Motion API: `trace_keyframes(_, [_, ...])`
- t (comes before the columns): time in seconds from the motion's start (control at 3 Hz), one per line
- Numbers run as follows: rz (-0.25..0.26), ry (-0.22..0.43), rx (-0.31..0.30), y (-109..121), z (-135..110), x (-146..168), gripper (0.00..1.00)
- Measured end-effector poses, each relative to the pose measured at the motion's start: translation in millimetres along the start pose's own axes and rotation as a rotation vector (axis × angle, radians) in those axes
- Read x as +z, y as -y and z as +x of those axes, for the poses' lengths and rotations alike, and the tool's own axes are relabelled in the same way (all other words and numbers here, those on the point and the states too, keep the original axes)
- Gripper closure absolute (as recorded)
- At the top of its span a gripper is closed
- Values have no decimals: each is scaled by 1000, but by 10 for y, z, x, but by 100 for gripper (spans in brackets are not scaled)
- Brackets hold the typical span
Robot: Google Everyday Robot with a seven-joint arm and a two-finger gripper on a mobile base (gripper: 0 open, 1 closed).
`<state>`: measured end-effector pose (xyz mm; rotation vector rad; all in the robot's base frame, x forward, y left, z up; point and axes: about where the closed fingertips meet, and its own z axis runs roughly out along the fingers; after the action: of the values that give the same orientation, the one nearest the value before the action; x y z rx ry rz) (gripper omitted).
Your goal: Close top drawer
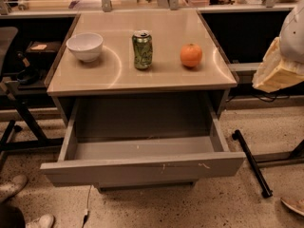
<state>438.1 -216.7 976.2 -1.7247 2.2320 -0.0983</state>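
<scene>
The top drawer is a wide grey drawer pulled far out of the cabinet toward me, and its inside looks empty. Its flat front has small pale scratches at the middle and right. My gripper shows as a pale yellowish part under a white arm at the right edge. It hangs to the right of the cabinet, level with the tabletop and well apart from the drawer.
On the beige cabinet top stand a white bowl, a green can and an orange. A black bar lies on the floor at the right. A chair base and shoes are at the left.
</scene>
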Motion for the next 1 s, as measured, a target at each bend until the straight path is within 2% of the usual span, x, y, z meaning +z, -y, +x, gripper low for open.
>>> trace_keyframes(0.33, [13, -42, 37, -101, 38, 50, 100])
trace_keyframes(0.67, [5, -78, 97, -257, 100, 213, 100])
trace_keyframes(1.0, [-80, -117, 175, -526, 269, 718, 100])
